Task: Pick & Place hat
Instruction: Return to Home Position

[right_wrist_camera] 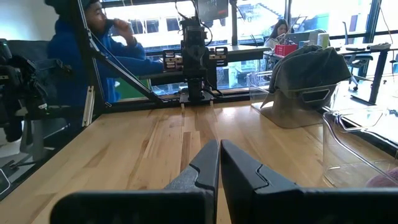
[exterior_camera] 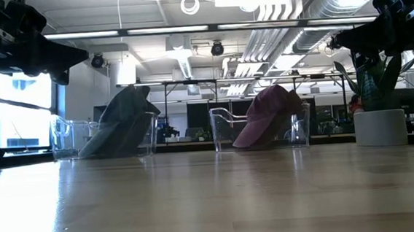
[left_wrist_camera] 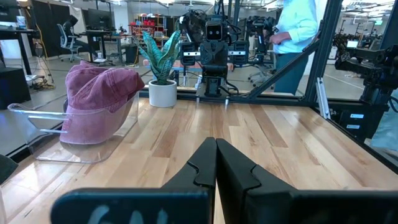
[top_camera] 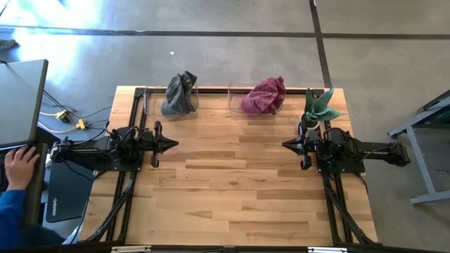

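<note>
Though it sits binned, maroon cap (top_camera: 264,95) seems crumpled.

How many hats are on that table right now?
2. A dark cap sits in the left clear bin, and a red cap in the right clear bin. Others could lie hidden underneath.

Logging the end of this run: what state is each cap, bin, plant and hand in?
Dark grey cap: in the left bin, poking above its rim.
Red cap: in the right bin.
Potted plant: upright.
Left hand: shut, empty.
Right hand: shut, empty.
</note>
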